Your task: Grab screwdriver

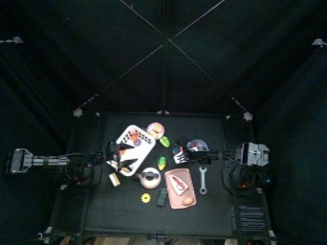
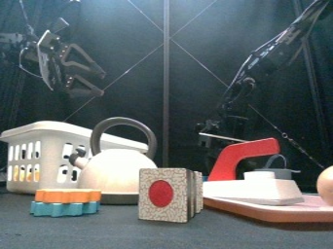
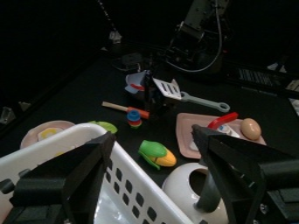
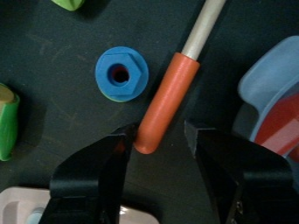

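The screwdriver (image 4: 163,103) lies flat on the table near the middle, beside a blue nut (image 4: 121,74). The right end effector (image 4: 159,140) hovers directly above its orange handle, jaws spread to either side. The handle's long axis passes between the jaws. The left end effector (image 3: 158,153), also spread, hangs over the white basket (image 3: 82,188), well apart.

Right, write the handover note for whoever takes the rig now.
Right gripper: jaws open, hanging just above the screwdriver's orange handle, one jaw on each side, not yet closed. The screwdriver lies flat on the table beside a blue nut.
Left gripper: jaws open, empty, up over the white basket.
Done: the right gripper is lined up over the handle.
Left: lower, close on the handle, lift.
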